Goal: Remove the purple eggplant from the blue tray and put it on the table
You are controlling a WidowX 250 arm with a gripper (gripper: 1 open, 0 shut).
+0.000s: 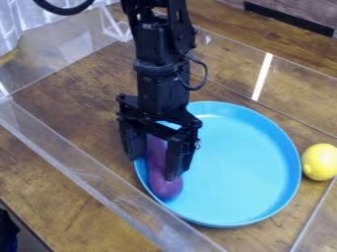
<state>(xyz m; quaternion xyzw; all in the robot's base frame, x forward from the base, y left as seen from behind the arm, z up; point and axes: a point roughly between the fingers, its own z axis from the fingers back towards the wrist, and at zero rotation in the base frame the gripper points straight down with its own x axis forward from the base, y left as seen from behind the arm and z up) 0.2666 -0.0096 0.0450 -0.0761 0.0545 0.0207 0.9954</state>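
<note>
1. The blue tray (257, 157) is the landmark here, a wide round plate sitting on the dark wood-grain table (66, 148).
2. The purple eggplant (164, 173) lies inside the tray, right at its left rim, stretched from upper left to lower right with its thicker end toward the near edge.
3. The gripper (157, 162) is down over that same left part of the tray, pointing almost straight down from the black arm above it.
4. Its jaws are spread wide, one black finger on the outer side at the tray's left rim, the other inside the tray, and the eggplant shows between them.
5. Nothing is clamped: the eggplant rests on the tray floor, and whether a finger touches it cannot be told from this angle.
6. A yellow lemon (318, 161) sits on the table just beside the tray's right rim, outside it.
7. A clear acrylic wall (79, 167) runs along the table left of and in front of the tray, near its lower left edge.
</note>
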